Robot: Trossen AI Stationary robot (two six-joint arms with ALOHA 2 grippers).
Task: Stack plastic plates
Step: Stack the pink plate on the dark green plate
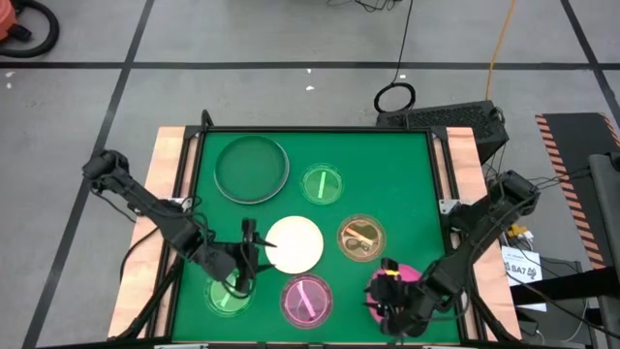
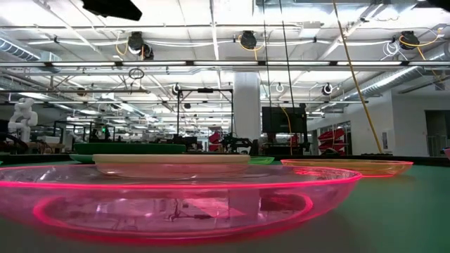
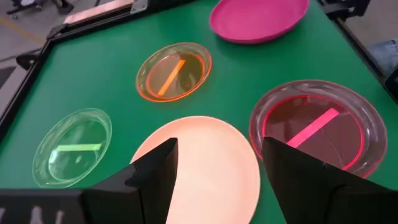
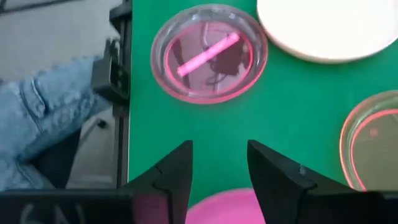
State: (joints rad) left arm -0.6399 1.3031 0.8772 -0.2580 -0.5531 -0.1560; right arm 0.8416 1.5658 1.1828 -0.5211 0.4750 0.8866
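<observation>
On the green table lie a dark-green plate (image 1: 252,167), a white plate (image 1: 295,242), a hot-pink plate (image 1: 412,275) and small see-through striped ones: green (image 1: 322,184), amber (image 1: 360,237), pink (image 1: 306,299), and a second green one (image 1: 228,296). My left gripper (image 3: 217,180) hangs open over the white plate's (image 3: 211,149) left edge, above the near green one (image 1: 247,254). My right gripper (image 4: 217,171) is open over the hot-pink plate (image 4: 227,205) at the near right, hiding part of it (image 1: 387,291). My right gripper stands slanting down over the hot-pink plate, whose rim (image 4: 225,198) shows low between the two fingers. No finger touches the plate; the gripper is well above it.
A person in jeans (image 4: 37,124) stands just past the table's near edge by the pink see-through plate (image 4: 208,53). Wooden side rails (image 1: 174,165) border the table. Bare green surface lies at the far right (image 1: 397,165). Close to the low camera sits the pink see-through plate (image 2: 169,197).
</observation>
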